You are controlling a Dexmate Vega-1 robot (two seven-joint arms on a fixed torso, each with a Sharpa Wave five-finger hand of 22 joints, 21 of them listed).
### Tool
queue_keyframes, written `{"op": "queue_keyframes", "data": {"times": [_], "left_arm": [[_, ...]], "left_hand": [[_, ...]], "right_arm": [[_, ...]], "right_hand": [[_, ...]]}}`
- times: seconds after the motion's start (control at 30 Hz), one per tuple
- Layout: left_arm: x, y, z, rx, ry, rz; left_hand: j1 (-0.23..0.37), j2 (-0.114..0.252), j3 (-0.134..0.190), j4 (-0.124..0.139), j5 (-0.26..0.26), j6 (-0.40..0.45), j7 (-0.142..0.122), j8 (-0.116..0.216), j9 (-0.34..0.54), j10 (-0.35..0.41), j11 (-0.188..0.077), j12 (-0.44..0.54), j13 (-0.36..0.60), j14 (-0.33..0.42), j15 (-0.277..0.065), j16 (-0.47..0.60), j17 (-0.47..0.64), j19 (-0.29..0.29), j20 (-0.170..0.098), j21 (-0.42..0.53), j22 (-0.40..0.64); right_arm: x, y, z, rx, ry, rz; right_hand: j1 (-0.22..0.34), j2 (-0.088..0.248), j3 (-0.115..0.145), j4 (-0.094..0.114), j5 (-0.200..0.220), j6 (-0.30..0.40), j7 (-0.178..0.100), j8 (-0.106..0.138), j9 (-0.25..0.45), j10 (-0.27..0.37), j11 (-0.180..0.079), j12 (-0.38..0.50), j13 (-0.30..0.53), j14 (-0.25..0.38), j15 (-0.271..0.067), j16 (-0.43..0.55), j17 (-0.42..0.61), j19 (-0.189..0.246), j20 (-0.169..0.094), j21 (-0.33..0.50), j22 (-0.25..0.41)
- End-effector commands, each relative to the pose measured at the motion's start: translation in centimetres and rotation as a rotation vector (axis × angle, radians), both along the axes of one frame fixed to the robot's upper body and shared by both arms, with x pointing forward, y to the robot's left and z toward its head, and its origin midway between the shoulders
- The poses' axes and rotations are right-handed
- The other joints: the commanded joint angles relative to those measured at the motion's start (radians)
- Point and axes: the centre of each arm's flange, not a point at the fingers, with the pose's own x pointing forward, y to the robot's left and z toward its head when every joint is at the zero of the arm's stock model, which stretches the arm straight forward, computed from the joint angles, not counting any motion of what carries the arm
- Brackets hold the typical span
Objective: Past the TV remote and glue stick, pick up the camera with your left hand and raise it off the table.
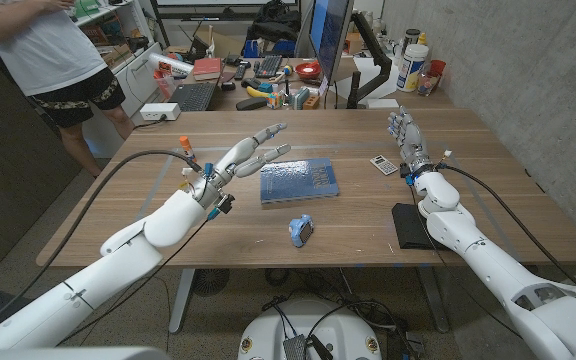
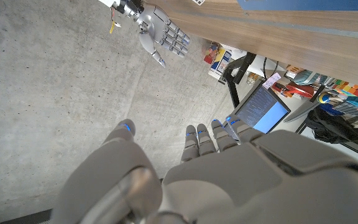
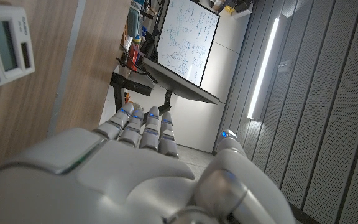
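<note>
The camera [image 1: 301,230], small and blue-grey, stands on the wooden table [image 1: 488,170] near its front edge, in the middle. My left hand [image 1: 253,150] hovers above the table behind and to the left of the camera, well apart from it, fingers spread and holding nothing. The left wrist view shows that hand [image 2: 197,162] from behind, open. A glue stick [image 1: 185,148] with an orange cap stands just left of my left wrist. My right hand [image 1: 405,135] is upright at the right side with its fingers straight and empty; it also appears in the right wrist view [image 3: 142,155].
A blue book [image 1: 298,180] lies flat between my left hand and the camera. A calculator [image 1: 384,163] sits beside my right hand. A flat black object [image 1: 410,225] lies by my right forearm. A person [image 1: 48,50] stands at the far left, and a cluttered desk stands behind the table.
</note>
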Motion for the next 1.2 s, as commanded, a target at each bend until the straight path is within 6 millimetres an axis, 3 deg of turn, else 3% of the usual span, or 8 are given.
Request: {"op": "queue_keyframes", "data": {"times": [0.03, 0.6, 1.2], "left_arm": [[-0.4, -0.3, -0.1, 0.088, 0.020, 0.023], [-1.5, -1.1, 0.1, 0.183, -0.036, 0.071], [-2.8, -1.8, 0.5, 0.342, -0.100, 0.173]], "left_hand": [[0.013, 0.001, 0.000, -0.003, -0.002, 0.011, 0.000, 0.006, 0.004, 0.011, -0.003, 0.006, 0.006, 0.007, -0.005, 0.002, 0.006, 0.002, -0.047, -0.003, 0.006], [0.022, 0.002, -0.001, -0.008, -0.005, 0.005, -0.003, 0.003, 0.005, 0.003, -0.006, 0.002, 0.006, 0.006, -0.004, 0.001, 0.006, 0.002, -0.043, -0.004, 0.006], [0.078, -0.002, 0.008, -0.042, -0.003, 0.010, -0.021, 0.006, 0.005, -0.009, -0.013, -0.002, 0.007, 0.000, -0.011, -0.002, 0.004, 0.000, -0.041, -0.006, 0.004]], "right_arm": [[0.0, 0.0, 0.2, -0.008, 0.001, -0.002], [0.0, -0.1, 0.1, 0.001, -0.002, -0.004], [-0.2, -0.2, 0.2, 0.002, -0.005, -0.006]], "right_hand": [[0.000, -0.001, 0.000, 0.000, 0.000, -0.002, 0.000, 0.002, 0.004, 0.006, 0.003, 0.002, 0.006, 0.008, -0.001, -0.004, 0.004, 0.009, -0.022, -0.003, 0.003], [-0.002, 0.001, -0.002, 0.000, -0.002, 0.000, 0.000, 0.004, 0.004, 0.007, 0.006, 0.003, 0.006, 0.009, -0.001, -0.004, 0.004, 0.012, -0.022, -0.012, 0.004], [-0.005, 0.000, -0.006, 0.000, -0.003, 0.001, -0.002, 0.005, 0.004, 0.010, 0.007, 0.004, 0.006, 0.010, -0.002, -0.004, 0.004, 0.016, -0.021, -0.022, 0.004]]}}
